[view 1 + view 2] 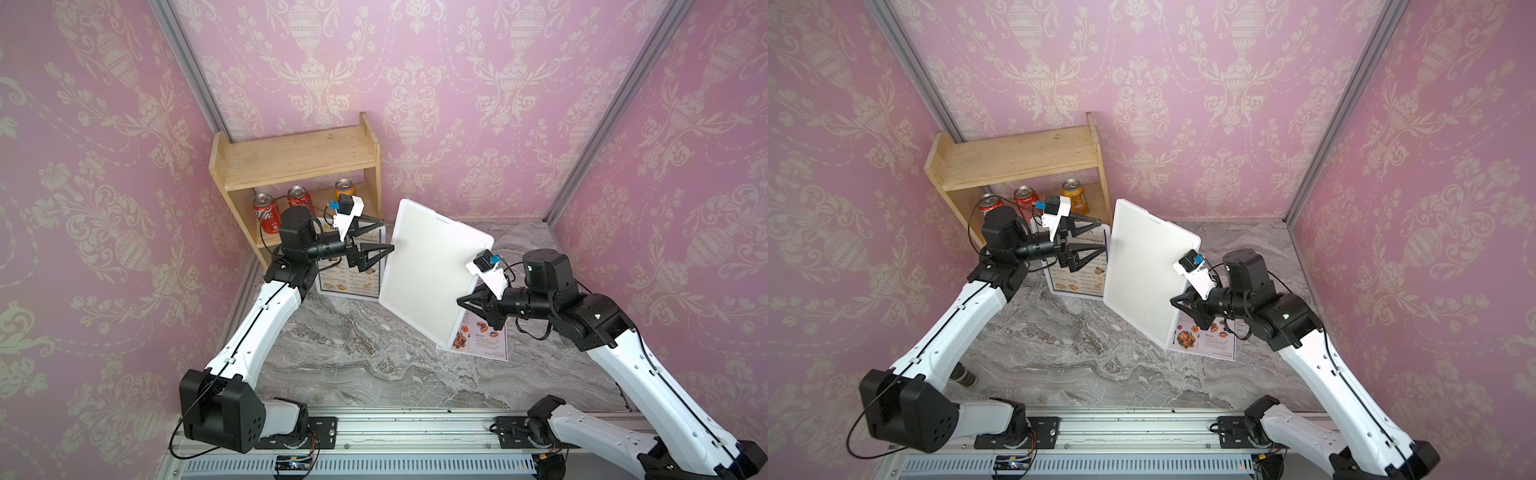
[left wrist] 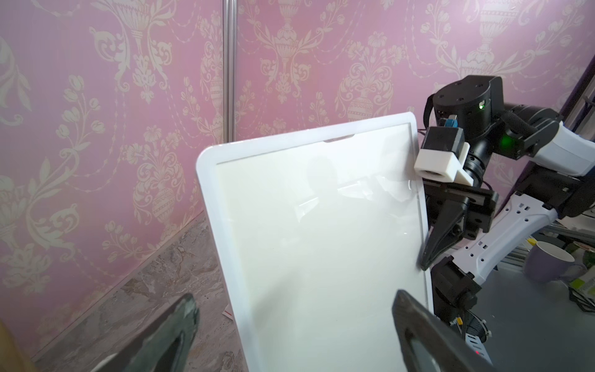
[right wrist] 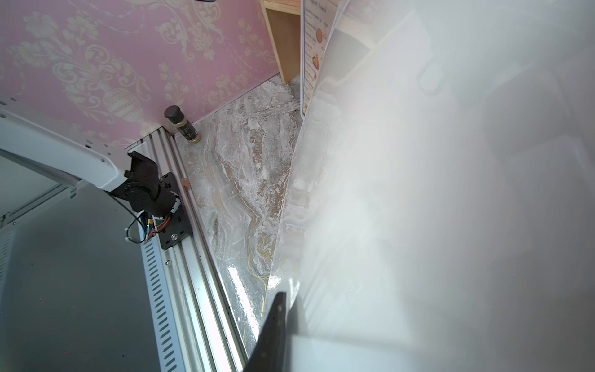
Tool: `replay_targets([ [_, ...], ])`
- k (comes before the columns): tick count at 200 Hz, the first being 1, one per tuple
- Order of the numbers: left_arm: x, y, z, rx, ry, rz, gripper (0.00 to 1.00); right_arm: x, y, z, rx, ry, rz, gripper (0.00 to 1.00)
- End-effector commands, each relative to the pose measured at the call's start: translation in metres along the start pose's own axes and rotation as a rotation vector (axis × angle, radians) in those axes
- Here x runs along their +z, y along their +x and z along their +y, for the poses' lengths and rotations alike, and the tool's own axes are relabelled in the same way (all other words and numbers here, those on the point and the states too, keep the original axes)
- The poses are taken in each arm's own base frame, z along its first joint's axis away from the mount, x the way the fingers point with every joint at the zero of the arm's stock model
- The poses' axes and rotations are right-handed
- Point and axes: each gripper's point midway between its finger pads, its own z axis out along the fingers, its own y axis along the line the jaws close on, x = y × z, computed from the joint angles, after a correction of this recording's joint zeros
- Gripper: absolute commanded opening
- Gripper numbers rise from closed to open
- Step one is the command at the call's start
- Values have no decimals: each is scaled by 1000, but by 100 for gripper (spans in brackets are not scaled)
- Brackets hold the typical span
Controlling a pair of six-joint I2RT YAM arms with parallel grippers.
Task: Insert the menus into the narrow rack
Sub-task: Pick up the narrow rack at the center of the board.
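Left wrist view shows rack [image 2: 315,241] tilted near-upright — notched end up.

Pink walls [image 1: 415,83] papered with cream urns and garlands close three sides, joined by aluminium posts [image 1: 195,70]. The surface [image 1: 374,353] is grey veined marble with a soft sheen. A pale wooden shelf [image 1: 299,160] stands in the back left corner, three cans [image 1: 300,201] on its lower board. An aluminium rail [image 1: 415,432] runs along the front.

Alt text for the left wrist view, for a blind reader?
A tilted white panel is pinched at its edge by the right gripper. The open left gripper frames it in the foreground; pink patterned wall behind.
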Motion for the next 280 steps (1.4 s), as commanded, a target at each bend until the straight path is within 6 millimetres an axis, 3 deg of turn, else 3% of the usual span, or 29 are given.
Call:
replay_targets([
  [1, -6, 4, -20, 2, 62, 17, 95, -17, -43, 19, -110, -65, -134, 0],
  [40, -9, 32, -18, -21, 32, 77, 92, -7, -50, 20, -116, -104, -126, 0],
  [105, -8, 41, -3, -13, -1, 96, 88, -5, -59, 34, -148, -162, -123, 0],
  [171, -12, 42, 15, -31, -10, 111, 86, 5, -52, 39, -171, -169, -92, 0],
  [207, -16, 41, 4, -22, -3, 110, 72, 16, -50, 22, -180, -96, -66, 0],
  [255, -24, 49, -9, -40, 4, 115, 41, 33, -57, 3, -178, -64, -61, 0],
  [280, -28, 52, -15, -38, -5, 114, 38, 39, -64, -13, -164, -47, -65, 0],
])
